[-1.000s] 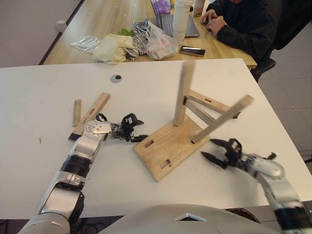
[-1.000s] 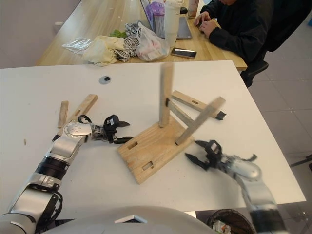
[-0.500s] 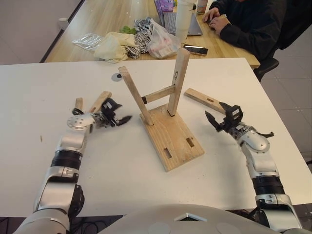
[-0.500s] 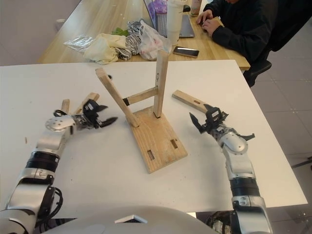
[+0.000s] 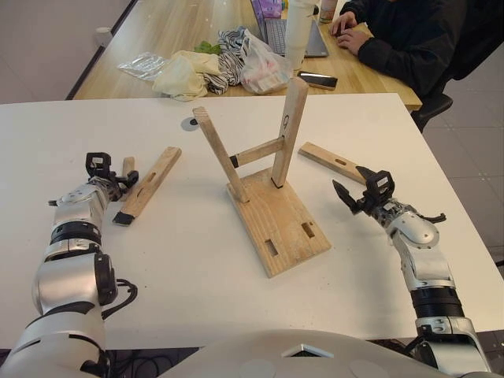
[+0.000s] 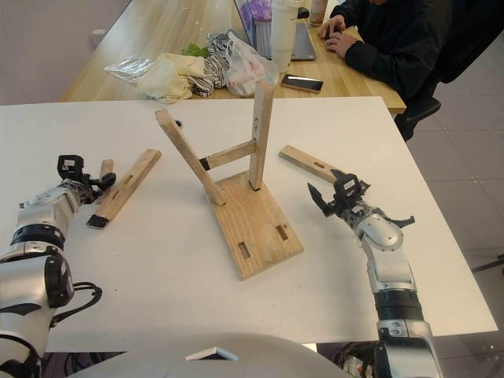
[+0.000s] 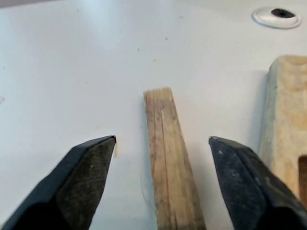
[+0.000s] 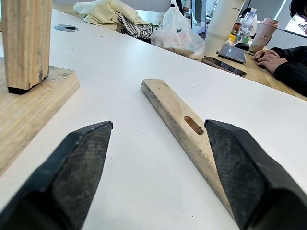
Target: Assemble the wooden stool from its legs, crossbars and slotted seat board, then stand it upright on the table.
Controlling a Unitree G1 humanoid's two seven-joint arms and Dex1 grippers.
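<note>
White table (image 5: 197, 299) broad, bare toward the near edge. Open left gripper (image 7: 162, 140) at the far left, jaws either side of a short crossbar (image 7: 168, 163), not touching it. Just beside, toward the middle, a loose leg (image 5: 150, 183) lying flat. Open right gripper (image 8: 158, 125) on the right, empty, low and aimed along a slotted leg (image 8: 184, 122), also flat. Between the arms, seat board (image 5: 279, 220) flat on the table, two upright legs (image 5: 220, 157) set in its far end and tied by a rung (image 5: 258, 151); near slots (image 5: 270, 248) unfilled. Roughly halfway, by the look: fetching the remaining parts. Next calls for closing squarely on a piece, lifting, then turning it toward the near slots. Ample room near; right table edge not far beyond the right gripper, standing legs easy to knock.
</note>
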